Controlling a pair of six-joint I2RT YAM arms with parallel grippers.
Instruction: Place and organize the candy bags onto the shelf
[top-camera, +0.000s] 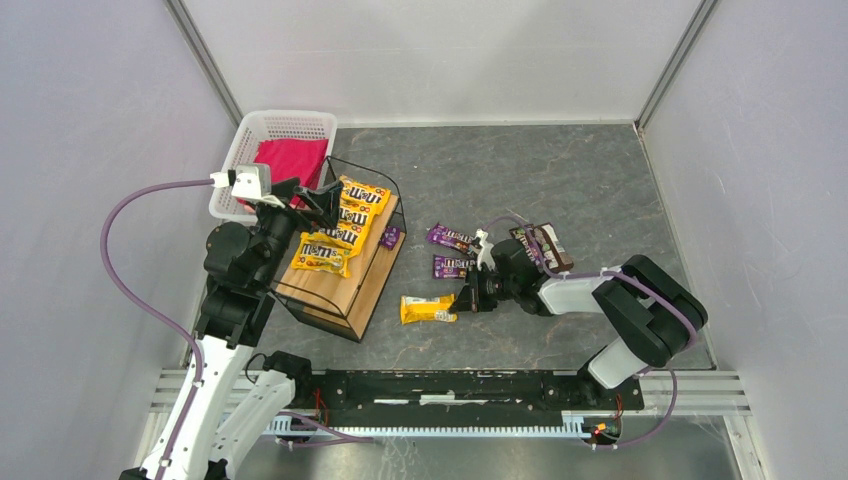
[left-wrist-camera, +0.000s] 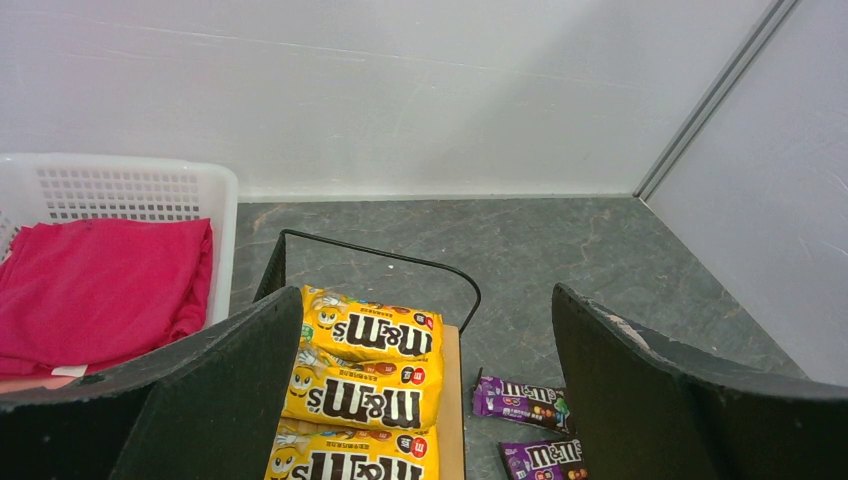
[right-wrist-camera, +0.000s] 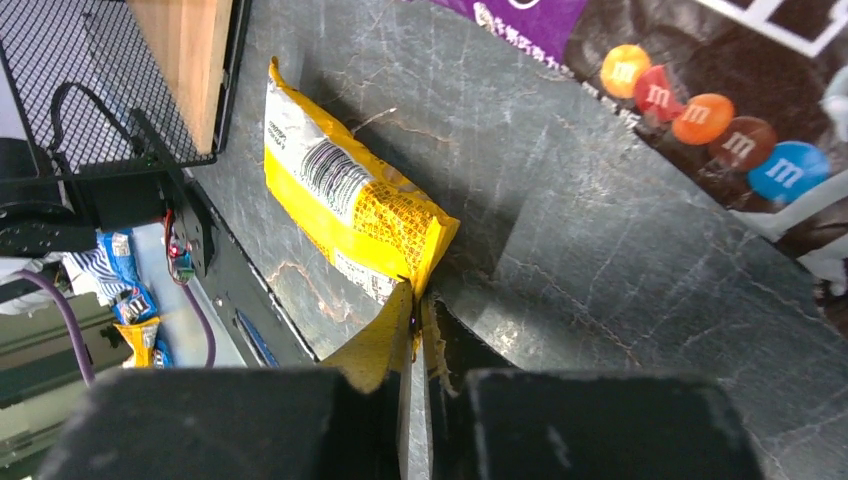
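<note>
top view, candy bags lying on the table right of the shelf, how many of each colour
yellow bag: 1
purple bags: 2
dark brown bag: 1
total: 4
Left out: the small purple packet at the edge of the shelf; cannot tell whether it lies on the shelf or the table.

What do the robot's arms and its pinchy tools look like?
Both arms have chunky black joints with white tubes between them. The left arm has a long, looping lilac cable and a small white camera box by its wrist. The right arm wears a lilac cable too. The left tool and right tool are flat and black.
</note>
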